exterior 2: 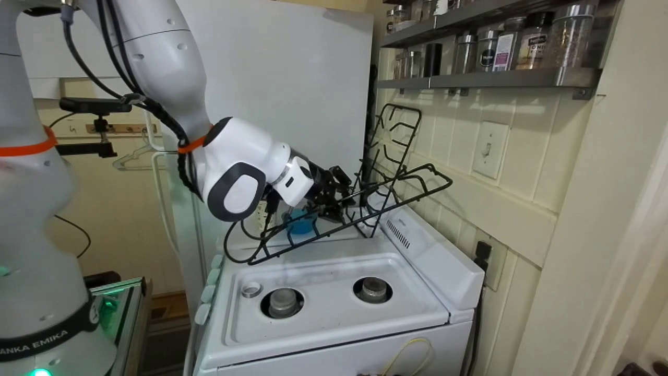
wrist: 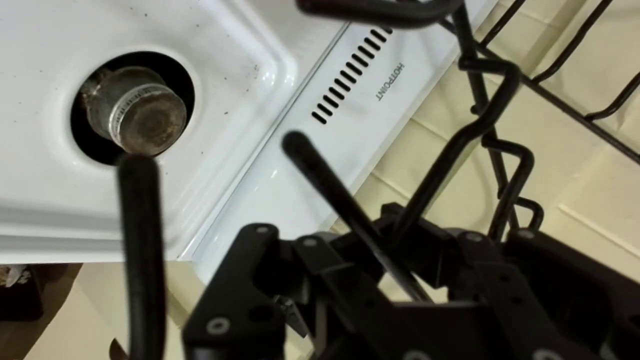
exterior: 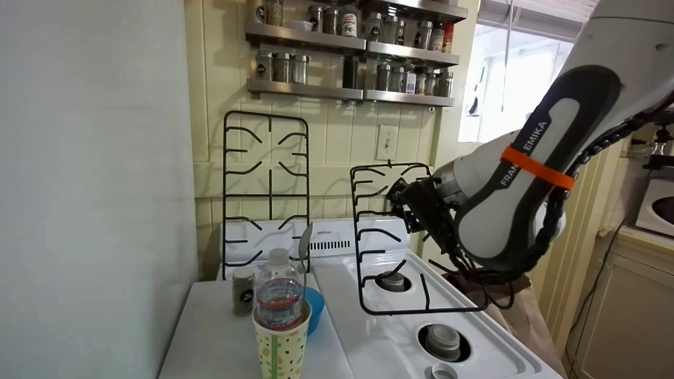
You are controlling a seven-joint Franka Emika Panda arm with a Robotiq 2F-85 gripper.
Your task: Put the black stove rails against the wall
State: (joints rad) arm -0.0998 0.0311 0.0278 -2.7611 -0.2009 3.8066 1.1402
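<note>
Two black grates show in both exterior views. The left grate stands upright, leaning against the cream-yellow wall behind the stove; it also shows in an exterior view. My gripper is shut on the other grate, around a bar near its middle, and holds it tilted in the air above the stove's burners. In an exterior view this held grate slopes up toward the wall, its upper end near the wall. In the wrist view the held grate's bars cross between the fingers.
The white stovetop has exposed burners. A bottle in a patterned cup, a spice jar and a blue bowl stand at its left. Spice shelves and a switch plate are on the wall.
</note>
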